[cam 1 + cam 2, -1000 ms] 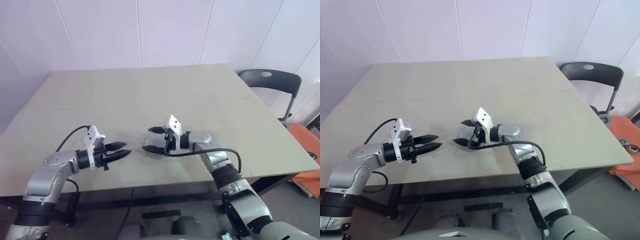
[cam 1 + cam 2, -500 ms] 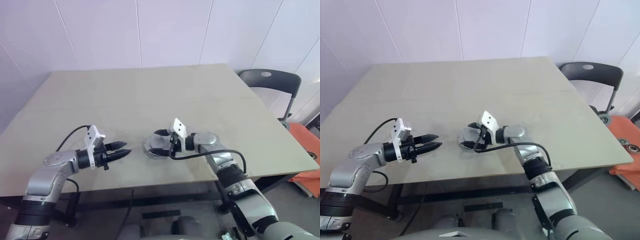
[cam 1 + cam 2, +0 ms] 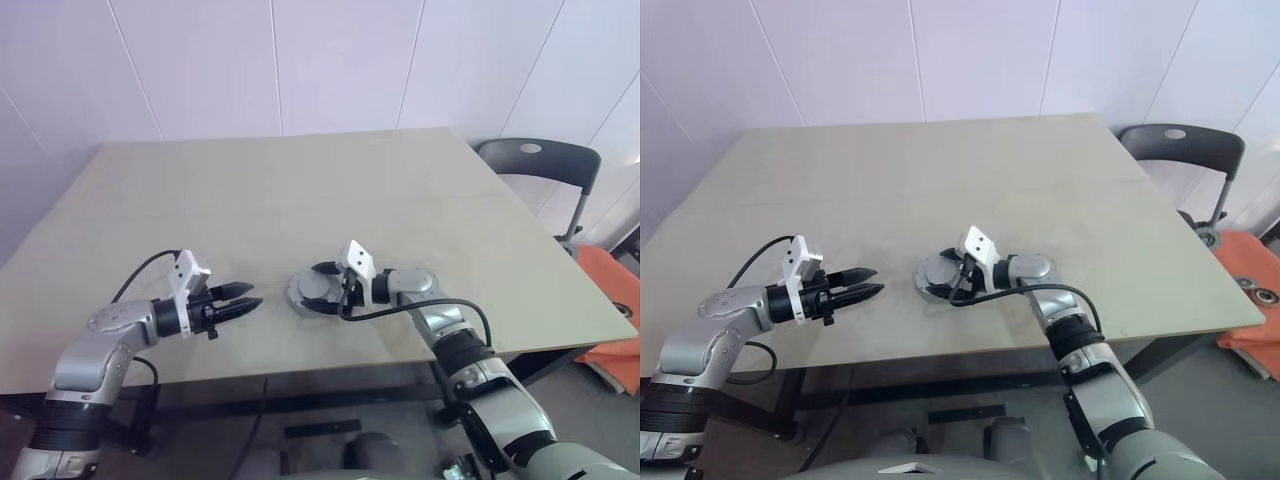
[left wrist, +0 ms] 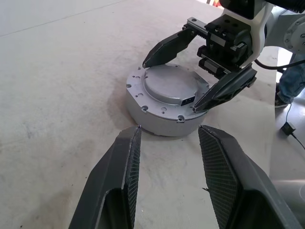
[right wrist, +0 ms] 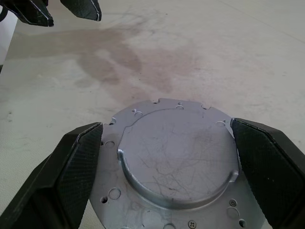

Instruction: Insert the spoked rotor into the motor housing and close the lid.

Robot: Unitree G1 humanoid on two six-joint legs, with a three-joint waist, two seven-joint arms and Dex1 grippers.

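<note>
No legible text on motor housing point(image 4: 164, 102); R fingers point(image 4: 209, 98) spread astride, L fingers point(image 4: 126, 167) apart, empty.

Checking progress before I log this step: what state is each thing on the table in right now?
Motor housing: upright on the table, lid on top.
Lid: seated flat on the housing, closed.
Right end effector: open, fingers straddling the lid's sides.
Left end effector: open, empty, apart from the housing.
Chair: standing beside the table, unoccupied.
</note>
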